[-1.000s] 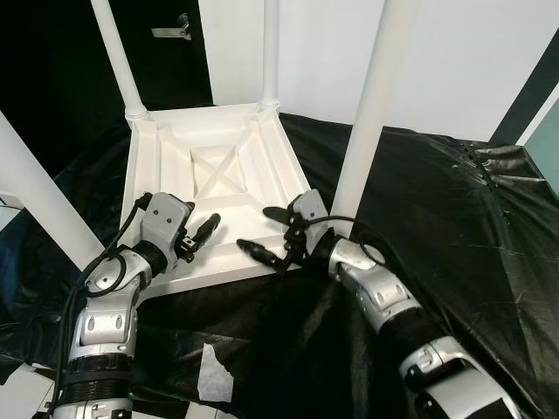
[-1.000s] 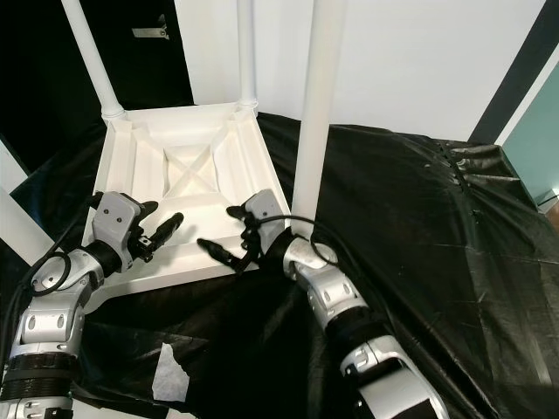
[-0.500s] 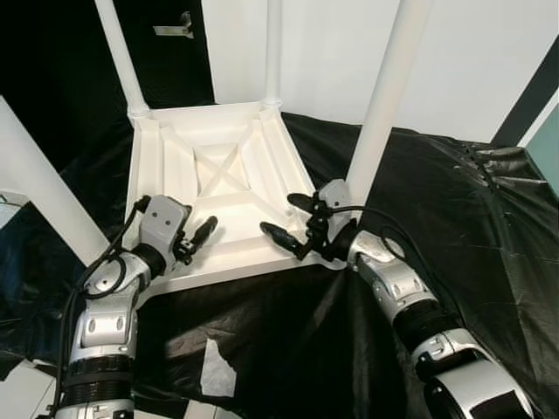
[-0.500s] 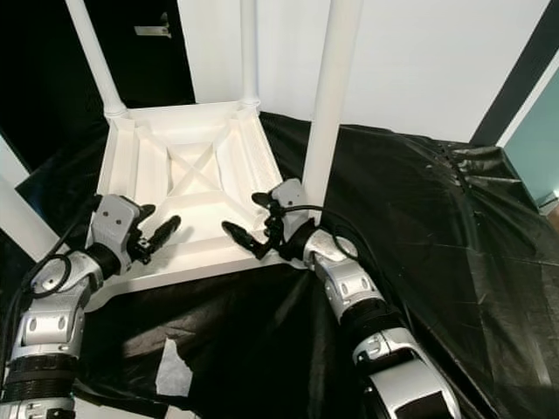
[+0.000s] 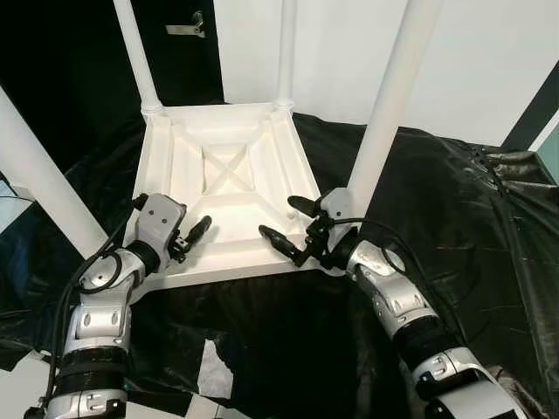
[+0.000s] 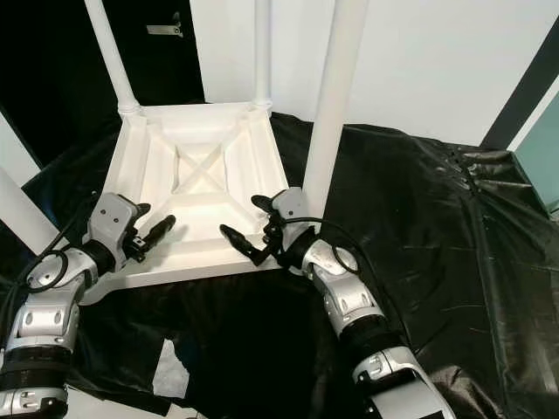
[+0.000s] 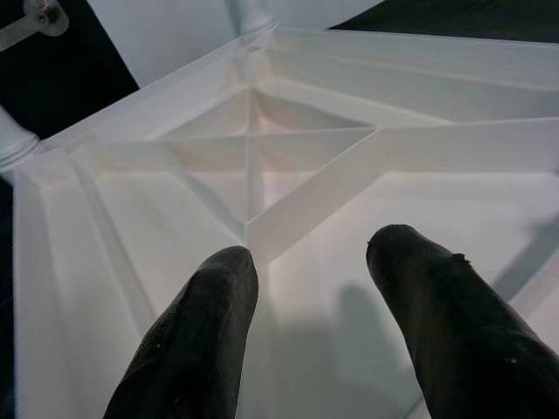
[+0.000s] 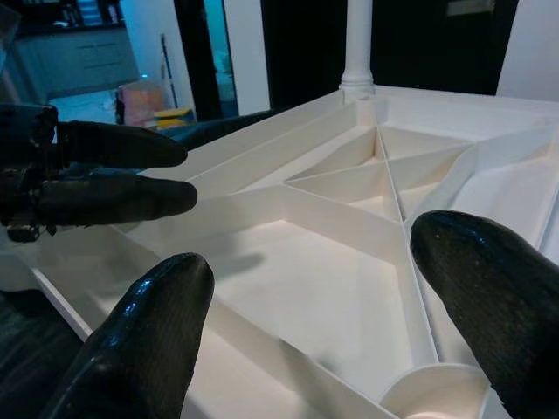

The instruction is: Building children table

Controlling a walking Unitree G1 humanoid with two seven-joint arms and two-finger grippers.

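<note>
A white children's table (image 5: 229, 170) lies upside down on black sheeting, its ribbed underside facing up. Its round white legs stand upward, the near right leg (image 5: 393, 96) and the near left leg (image 5: 35, 175) closest to me. My left gripper (image 5: 196, 232) hovers over the front left part of the underside, open, with nothing between its fingers (image 7: 196, 340). My right gripper (image 5: 279, 220) is open wide over the front right part, just left of the near right leg's base, holding nothing. The two grippers point toward each other.
Black plastic sheeting (image 5: 454, 201) covers the floor around the table and lies wrinkled on the right. A white scrap (image 5: 212, 367) lies on it near my feet. A white wall stands behind, with a dark doorway (image 5: 70, 52) at the back left.
The whole view has shifted slightly. Both grippers stay over the front edge of the table's underside, in about the same place relative to it.
</note>
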